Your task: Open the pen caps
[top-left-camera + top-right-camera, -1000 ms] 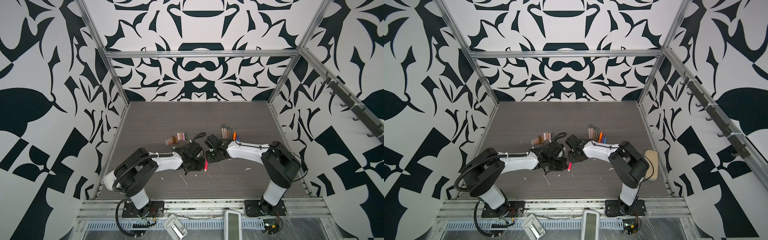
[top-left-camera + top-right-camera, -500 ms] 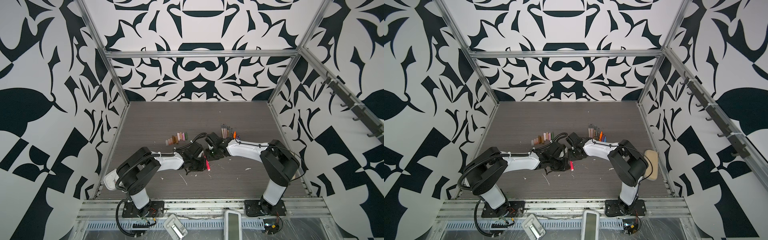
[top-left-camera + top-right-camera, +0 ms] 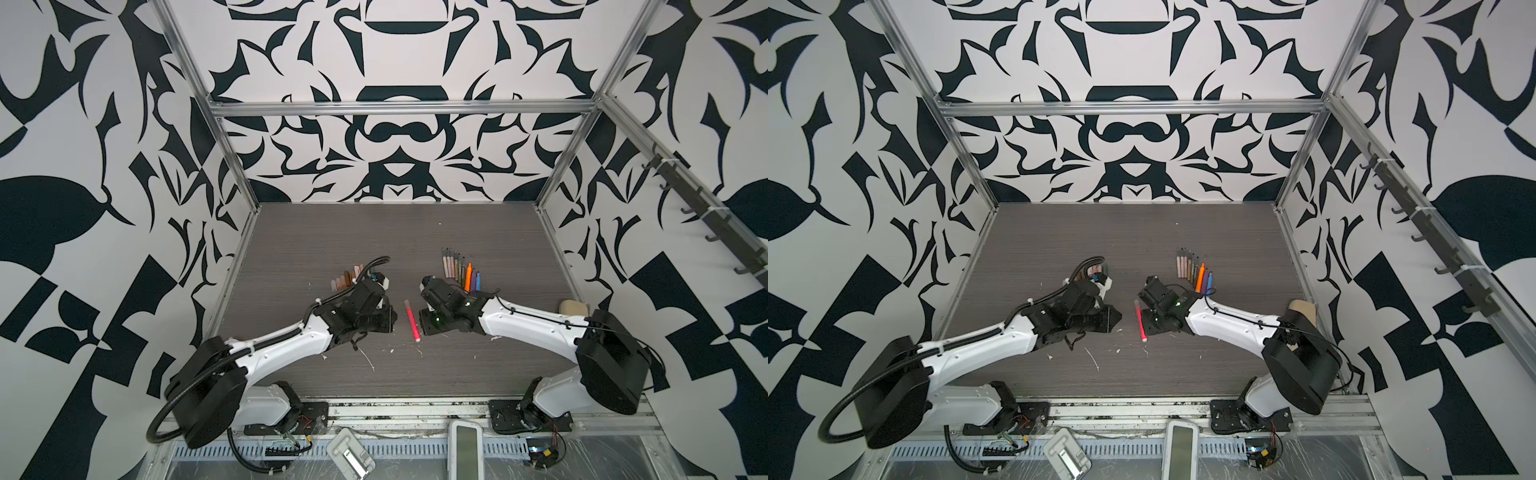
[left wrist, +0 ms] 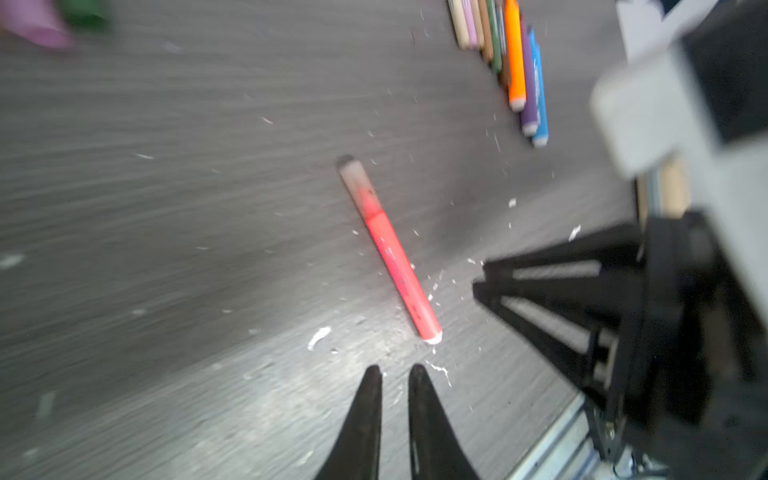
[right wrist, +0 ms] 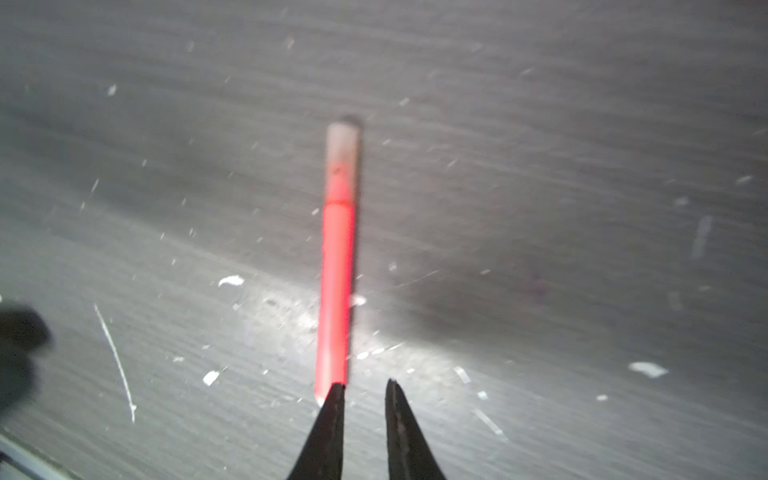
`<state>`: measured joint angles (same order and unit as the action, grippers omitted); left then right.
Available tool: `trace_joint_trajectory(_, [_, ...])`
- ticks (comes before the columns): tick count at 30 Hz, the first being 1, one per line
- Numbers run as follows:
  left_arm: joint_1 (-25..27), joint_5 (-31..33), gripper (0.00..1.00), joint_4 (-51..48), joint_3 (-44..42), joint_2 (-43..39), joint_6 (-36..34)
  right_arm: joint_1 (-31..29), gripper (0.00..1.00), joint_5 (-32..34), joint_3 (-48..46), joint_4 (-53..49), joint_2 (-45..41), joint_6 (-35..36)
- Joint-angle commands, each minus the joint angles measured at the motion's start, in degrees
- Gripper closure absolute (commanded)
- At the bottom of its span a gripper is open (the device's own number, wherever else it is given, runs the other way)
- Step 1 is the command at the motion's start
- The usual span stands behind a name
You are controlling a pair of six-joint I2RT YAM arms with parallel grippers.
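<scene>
Print runs along the blue pen (image 4: 538, 91) in the left wrist view, too blurred to read; faint dark marks on the red-pink pen (image 4: 392, 257) are just as illegible; this pen lies flat on the grey table (image 3: 353, 232) between the two arms, with its pale translucent cap (image 5: 343, 158) seated on the end toward the back wall and a white plug at the other end; the left gripper (image 4: 395, 380) and the right gripper (image 5: 365, 388) each show a narrow gap and hold nothing; loose caps (image 3: 345, 279) line up beyond the left arm, and a row of pens (image 3: 459, 270) lies beyond the right.
</scene>
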<state>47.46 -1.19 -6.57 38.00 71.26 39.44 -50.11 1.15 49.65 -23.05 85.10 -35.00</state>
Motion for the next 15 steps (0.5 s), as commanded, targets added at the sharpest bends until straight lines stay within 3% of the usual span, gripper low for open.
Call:
trace_joint_trajectory(1, [-2.3, 2.9, 0.78, 3.5, -4.8, -6.5, 1.7, -3.0, 0.77, 3.1, 1.3, -0.1, 1.8, -3.3])
trace_joint_trajectory(8, [-5.6, 3.8, 0.66, 5.2, -12.0, -18.7, 3.9, -4.5, 0.74, 3.4, 4.5, -0.1, 8.2, -3.5])
trace_joint_trajectory(15, [-5.9, 3.3, 0.67, 5.0, -13.1, -18.9, 5.4, -4.5, 0.74, 5.1, 5.8, -1.1, 11.6, -3.3])
